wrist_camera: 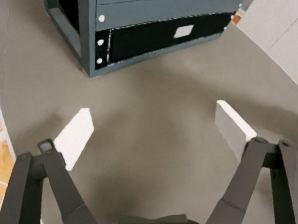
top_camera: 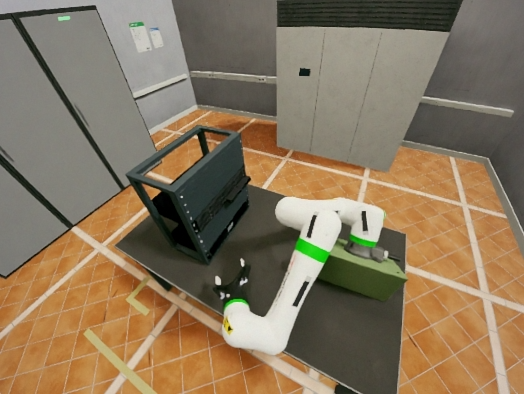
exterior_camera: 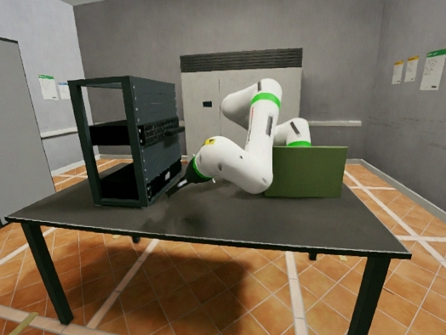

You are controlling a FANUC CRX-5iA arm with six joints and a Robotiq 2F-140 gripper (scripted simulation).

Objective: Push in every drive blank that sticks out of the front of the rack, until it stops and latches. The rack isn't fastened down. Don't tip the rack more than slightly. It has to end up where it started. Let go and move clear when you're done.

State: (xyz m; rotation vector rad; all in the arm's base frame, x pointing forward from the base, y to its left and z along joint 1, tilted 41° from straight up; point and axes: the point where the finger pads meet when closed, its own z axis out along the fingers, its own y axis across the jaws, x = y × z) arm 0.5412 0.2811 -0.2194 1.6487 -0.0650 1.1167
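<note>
Right now, you are looking at a dark blue-grey metal rack (top_camera: 192,225) (exterior_camera: 138,161) (wrist_camera: 90,45) that is standing upright near the left edge of the dark grey tabletop (top_camera: 350,330) (exterior_camera: 255,217) (wrist_camera: 155,170), as the exterior view is showing it. At mid-height, a small black drive blank (top_camera: 234,193) (exterior_camera: 174,132) is sticking out of its front, toward the end farther from the tabletop's near edge. Below, a black front panel with a pale label (top_camera: 229,229) (exterior_camera: 159,180) (wrist_camera: 150,42) is filling the bottom bay. Your black two-finger gripper (top_camera: 230,271) (exterior_camera: 171,192) (wrist_camera: 152,115) is hanging wide open, holding nothing, and pointing down in front of the rack, well below the blank. Your white, green-banded arm (top_camera: 300,270) (exterior_camera: 260,136) is reaching across from an olive-green block (top_camera: 360,275) (exterior_camera: 306,172) that is sitting toward the tabletop's far right corner.
</note>
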